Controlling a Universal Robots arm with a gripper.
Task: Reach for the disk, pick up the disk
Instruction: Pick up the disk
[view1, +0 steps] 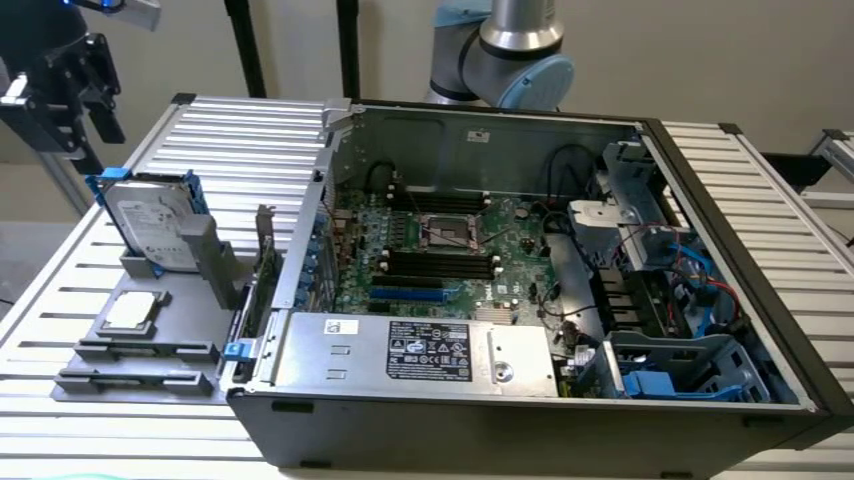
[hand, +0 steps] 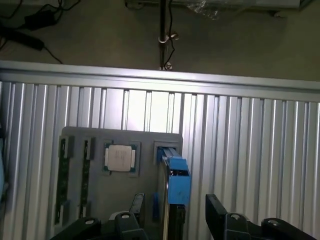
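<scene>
The disk (view1: 151, 222) is a silver drive with a white label in a blue bracket. It stands upright on edge in a slot of the grey holder (view1: 187, 330) at the exterior view's left. My black gripper (view1: 70, 115) hangs above it and a little further toward that left, apart from it. In the wrist view the disk (hand: 175, 175) shows edge-on, its blue bracket uppermost. The gripper (hand: 174, 207) is open, one black finger (hand: 136, 206) on each side of the disk's line, with nothing held.
A small square processor chip (view1: 134, 312) lies flat on the grey holder (hand: 115, 140) beside the disk. An open computer case (view1: 534, 280) with its motherboard exposed stands just to the exterior view's right of the holder. Both rest on a slatted aluminium table (view1: 240, 130).
</scene>
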